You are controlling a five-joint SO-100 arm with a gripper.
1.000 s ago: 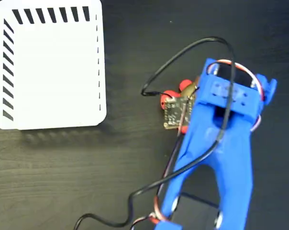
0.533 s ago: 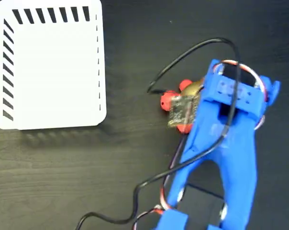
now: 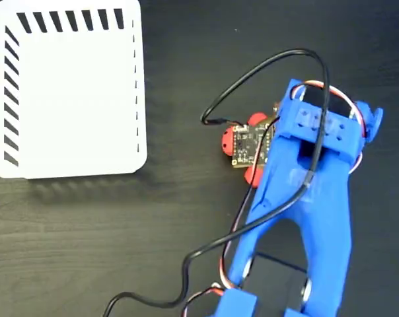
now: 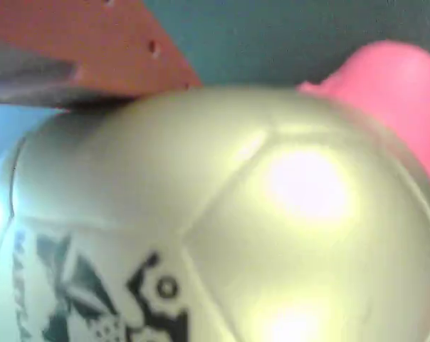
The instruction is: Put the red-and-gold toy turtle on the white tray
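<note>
Small squishy red-and-gold toy turtle (image 3: 242,142) located on dark wood-grain table (image 3: 87,244), right of centre in the fixed view, mostly hidden beneath blue printed arm (image 3: 305,198) and small black circuit board (image 3: 246,145) on the wrist; only red head and feet visible at the board's 9, 12 and 6 o'clock edges. Flat white rectangular tray (image 3: 67,89) with black diagonal slots lying at roughly 10 o'clock from the turtle, well apart, nothing on it. Wrist view filled by shiny gold domed shell (image 4: 222,214) with black printed logo at lower left, red limb at 2 o'clock, orange finger (image 4: 94,43) at 11 o'clock just over the shell's edge. Gripper (image 3: 255,142) positioned directly over the turtle, presumably for a top grasp; second finger not visible, so cannot tell whether jaws stand apart or clamped. Black cable (image 3: 265,72) looping above wrist, clear of tray. Judged stage: grasp not confirmed, transfer to tray outstanding.
</note>
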